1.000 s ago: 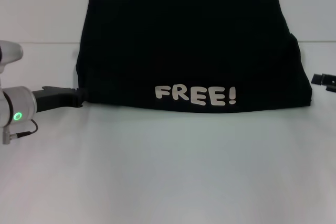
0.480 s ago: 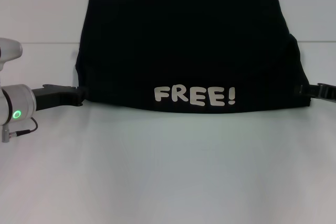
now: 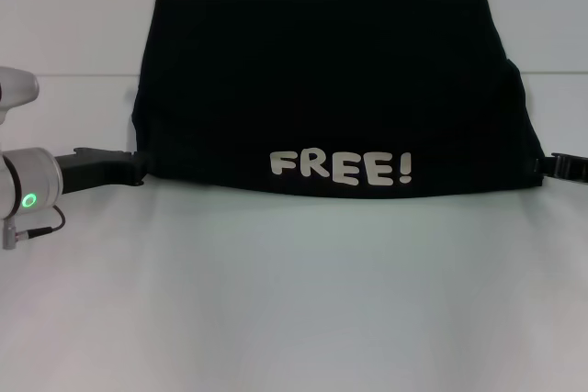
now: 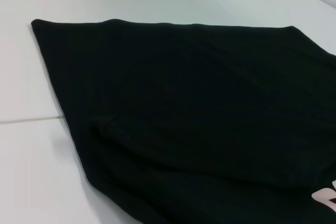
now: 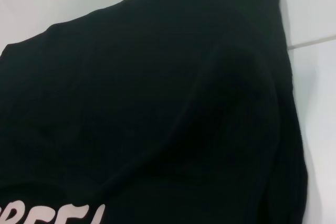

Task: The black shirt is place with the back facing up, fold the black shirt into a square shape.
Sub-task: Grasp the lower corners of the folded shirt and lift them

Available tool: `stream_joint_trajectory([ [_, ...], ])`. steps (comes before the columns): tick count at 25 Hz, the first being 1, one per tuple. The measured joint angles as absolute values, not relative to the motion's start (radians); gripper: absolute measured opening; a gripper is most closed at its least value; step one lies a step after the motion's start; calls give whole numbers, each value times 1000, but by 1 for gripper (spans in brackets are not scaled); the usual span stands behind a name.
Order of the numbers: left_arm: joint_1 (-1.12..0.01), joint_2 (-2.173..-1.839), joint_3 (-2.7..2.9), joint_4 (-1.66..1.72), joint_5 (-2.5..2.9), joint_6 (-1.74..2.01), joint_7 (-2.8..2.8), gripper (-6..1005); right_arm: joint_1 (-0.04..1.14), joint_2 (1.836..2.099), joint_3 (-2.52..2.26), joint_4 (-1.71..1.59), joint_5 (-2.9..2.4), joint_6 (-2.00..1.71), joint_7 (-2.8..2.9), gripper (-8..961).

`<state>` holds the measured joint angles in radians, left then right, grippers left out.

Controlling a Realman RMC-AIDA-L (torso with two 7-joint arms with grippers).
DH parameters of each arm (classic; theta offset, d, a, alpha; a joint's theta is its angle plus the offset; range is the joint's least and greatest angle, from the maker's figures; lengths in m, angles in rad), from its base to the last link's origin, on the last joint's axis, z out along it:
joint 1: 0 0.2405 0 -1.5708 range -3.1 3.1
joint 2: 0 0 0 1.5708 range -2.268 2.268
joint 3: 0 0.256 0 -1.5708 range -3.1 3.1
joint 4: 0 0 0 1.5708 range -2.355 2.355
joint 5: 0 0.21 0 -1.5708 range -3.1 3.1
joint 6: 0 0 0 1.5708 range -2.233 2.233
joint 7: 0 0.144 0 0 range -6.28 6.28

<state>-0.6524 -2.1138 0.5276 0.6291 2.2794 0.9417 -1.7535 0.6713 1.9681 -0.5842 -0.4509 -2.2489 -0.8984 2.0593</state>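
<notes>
Head view showed the black shirt [image 3: 331, 89] lying on the white table [image 3: 294, 300], already folded once: a wide block with the "FREE!" lettering [image 3: 341, 168] turned up along its near edge. You had the left gripper [image 3: 136, 168] low at the shirt's near left corner and the right gripper [image 3: 548, 166] low at the near right corner, both touching or just beside the cloth edge. Whether either claw was wide or nipped on fabric, I could not tell; the wrist views showed only cloth. Judged step: taking hold of both near corners for a further fold. Next move calls for a firm pinch through all layers at each corner, then an even, matched lift so the block does not skew.
</notes>
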Motion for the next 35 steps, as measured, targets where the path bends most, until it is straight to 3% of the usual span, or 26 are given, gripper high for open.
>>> stream_joint_trajectory([
  [13, -636, -2113, 519, 647, 2279, 987, -1788, 5, 627, 1950, -570, -470, -2235, -999, 2033, 30],
  [35, -441, -2107, 382, 874, 2354, 1797, -1817, 5, 305, 1928, -292, -529, -2236, -1618, 1522, 30],
])
